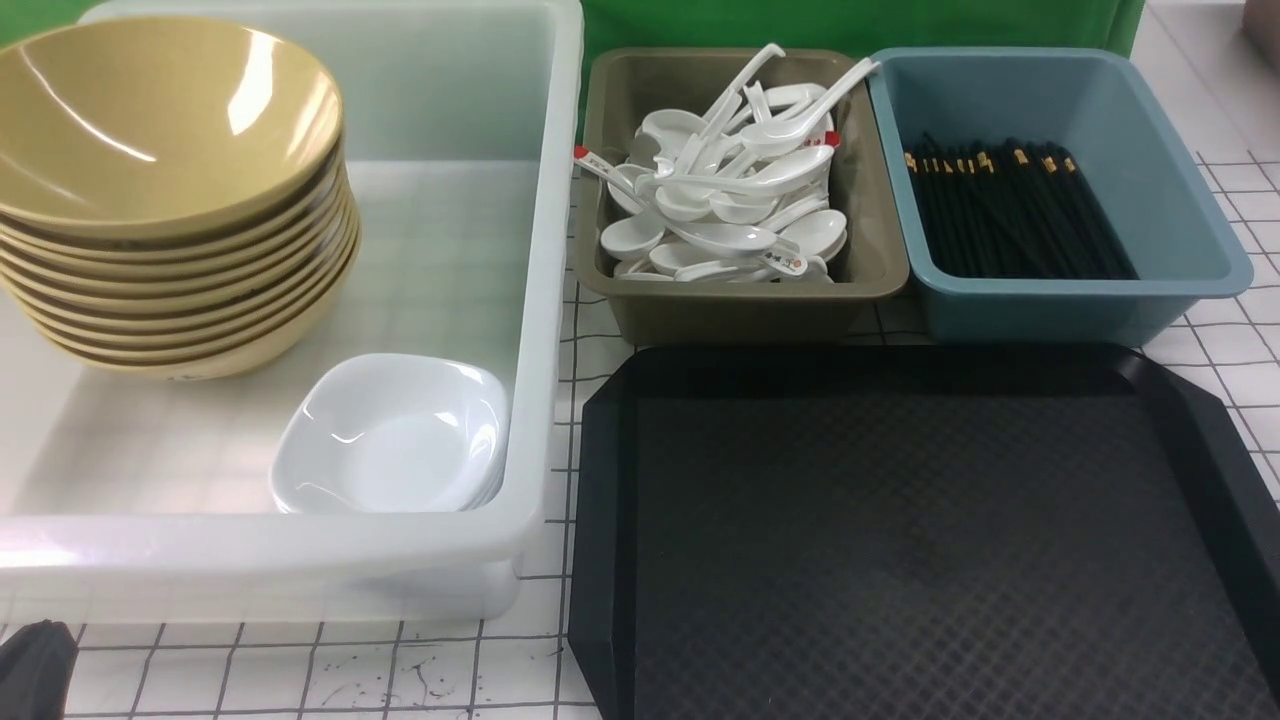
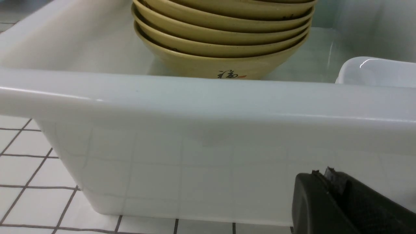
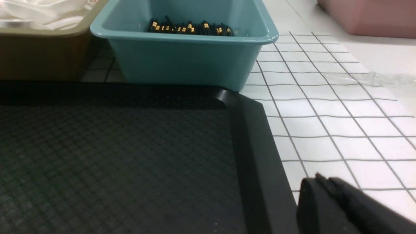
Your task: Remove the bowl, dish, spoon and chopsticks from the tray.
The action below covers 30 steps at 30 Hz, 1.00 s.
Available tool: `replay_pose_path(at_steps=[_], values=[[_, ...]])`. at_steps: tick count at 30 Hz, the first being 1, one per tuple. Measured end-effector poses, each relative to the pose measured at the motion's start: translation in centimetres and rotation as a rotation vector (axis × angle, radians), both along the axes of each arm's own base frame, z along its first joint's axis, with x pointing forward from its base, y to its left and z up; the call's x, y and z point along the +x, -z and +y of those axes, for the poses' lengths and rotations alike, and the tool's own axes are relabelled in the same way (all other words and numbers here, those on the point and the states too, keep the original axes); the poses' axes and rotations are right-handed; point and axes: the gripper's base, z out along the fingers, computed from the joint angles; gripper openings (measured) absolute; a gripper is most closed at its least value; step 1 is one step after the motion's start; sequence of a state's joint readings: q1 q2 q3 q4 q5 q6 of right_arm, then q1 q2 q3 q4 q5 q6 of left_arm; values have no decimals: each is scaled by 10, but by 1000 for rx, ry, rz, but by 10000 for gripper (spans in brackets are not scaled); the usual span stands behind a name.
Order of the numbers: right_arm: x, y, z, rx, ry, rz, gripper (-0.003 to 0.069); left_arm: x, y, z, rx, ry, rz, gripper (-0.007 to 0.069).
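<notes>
The black tray lies bare at the front right, with nothing on it; its corner shows in the right wrist view. A tan bowl tops a stack of like bowls in the translucent white tub. The white dish sits in the tub's near right corner. White spoons are piled in the brown bin. Black chopsticks lie in the blue bin. My left gripper is shut and empty, low before the tub's near wall. My right gripper is slightly open and empty beside the tray's right rim.
The brown bin and the blue bin stand side by side just behind the tray. The table has a white cloth with a grid. A pink container stands far right. A green backdrop rises behind.
</notes>
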State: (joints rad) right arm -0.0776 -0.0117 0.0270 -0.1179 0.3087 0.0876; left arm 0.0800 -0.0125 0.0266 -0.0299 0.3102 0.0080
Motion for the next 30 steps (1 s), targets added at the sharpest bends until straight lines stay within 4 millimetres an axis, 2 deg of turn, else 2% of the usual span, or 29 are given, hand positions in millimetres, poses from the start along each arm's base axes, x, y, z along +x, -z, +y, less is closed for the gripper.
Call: replay_pose_path(at_steps=[30], values=[[0, 0, 0, 0, 0, 0, 101, 0, 0, 0, 0, 0, 0, -13]])
